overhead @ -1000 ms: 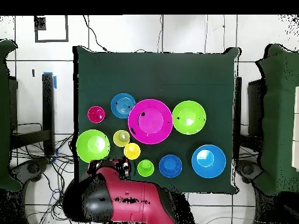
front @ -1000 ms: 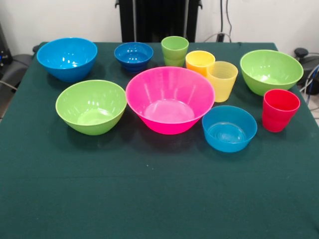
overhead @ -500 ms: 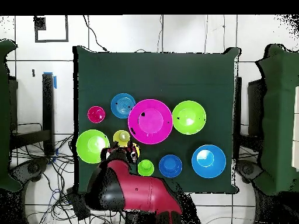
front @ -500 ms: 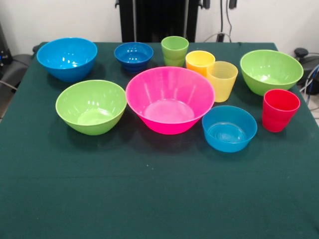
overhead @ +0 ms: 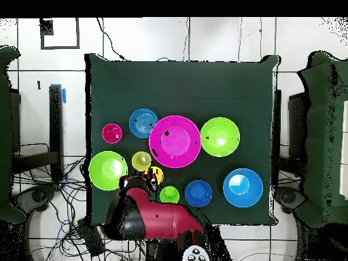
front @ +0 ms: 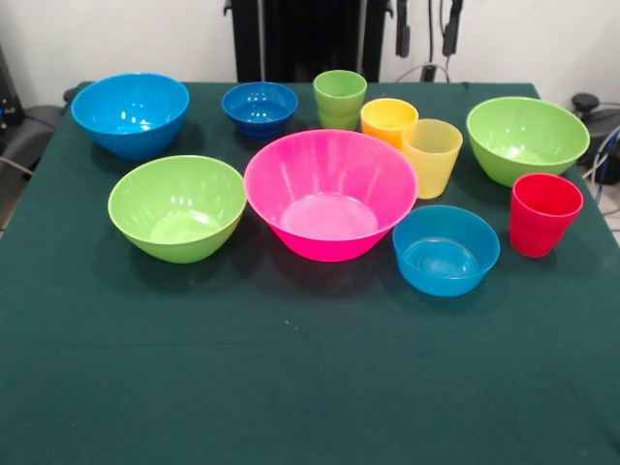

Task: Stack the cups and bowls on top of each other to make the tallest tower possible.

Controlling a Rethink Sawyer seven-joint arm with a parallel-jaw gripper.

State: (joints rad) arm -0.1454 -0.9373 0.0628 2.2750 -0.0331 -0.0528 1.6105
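Note:
All cups and bowls stand apart on the green cloth, and no tower is in view. The pink bowl (front: 329, 192) (overhead: 175, 141) is central, with lime bowls (front: 177, 206) (front: 527, 139) on either side. A big blue bowl (front: 130, 113), a dark blue bowl (front: 260, 108) and a light blue bowl (front: 446, 249) stand around them. The cups are green (front: 339, 99), orange (front: 387, 120), yellow (front: 431, 155) and red (front: 543, 213). My gripper (front: 426, 27) (overhead: 141, 182) hangs open and empty at the back, above the orange and yellow cups. Overhead, it partly hides the orange cup (overhead: 156, 173).
The table's edges are bordered by chairs and cables on the floor. In the front view, the near half of the cloth (front: 310, 387) holds nothing. The red arm (overhead: 153, 219) covers the table's edge nearest the base in the overhead view.
The arm has swung in over the table's edge toward the orange cup. The gripper's fingers have come down into the top of the front view.

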